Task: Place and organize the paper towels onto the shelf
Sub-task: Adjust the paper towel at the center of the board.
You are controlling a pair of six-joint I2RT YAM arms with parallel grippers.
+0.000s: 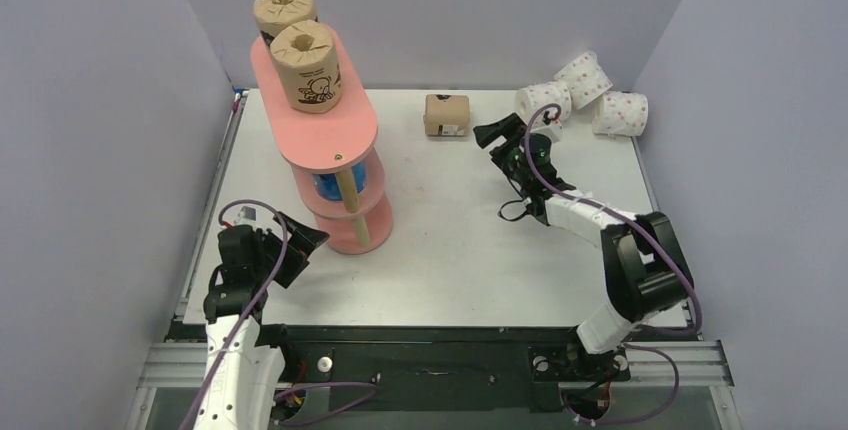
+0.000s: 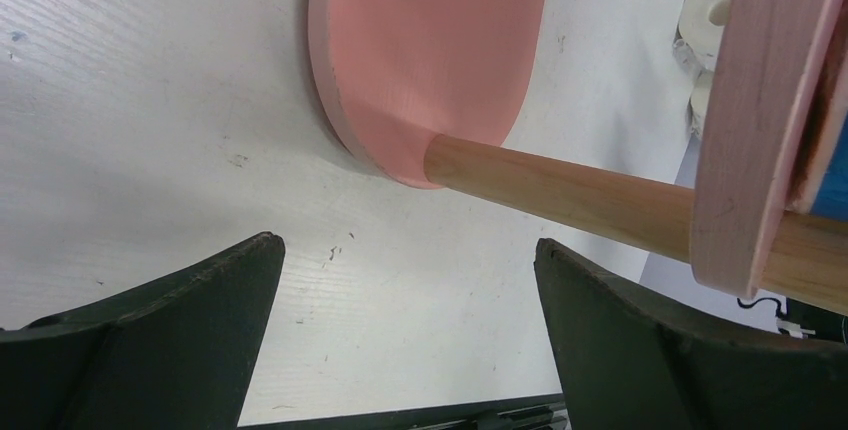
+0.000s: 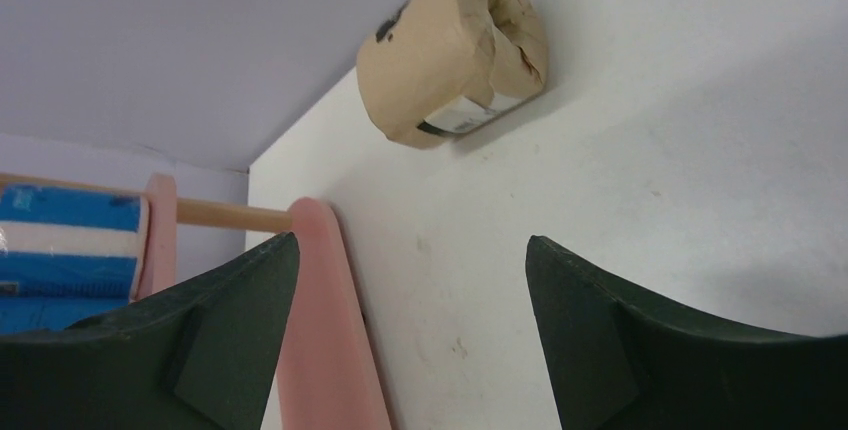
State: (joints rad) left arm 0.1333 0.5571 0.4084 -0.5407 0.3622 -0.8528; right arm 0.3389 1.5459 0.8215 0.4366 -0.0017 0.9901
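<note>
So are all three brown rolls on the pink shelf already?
No, only two brown rolls stand on the shelf's top board; the third lies on the table.

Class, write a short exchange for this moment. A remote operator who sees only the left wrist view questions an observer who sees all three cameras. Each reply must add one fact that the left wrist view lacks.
Operator: I see pink boards and a wooden post. What is on the top tier?
Observer: Two brown rolls stand on end on the top board of the shelf.
Operator: Is any brown roll left off it?
Observer: Yes, one brown roll lies on its side on the table, far centre.
Operator: Does the right arm hold it?
Observer: No. The right gripper is open and empty, short of that roll.
</note>
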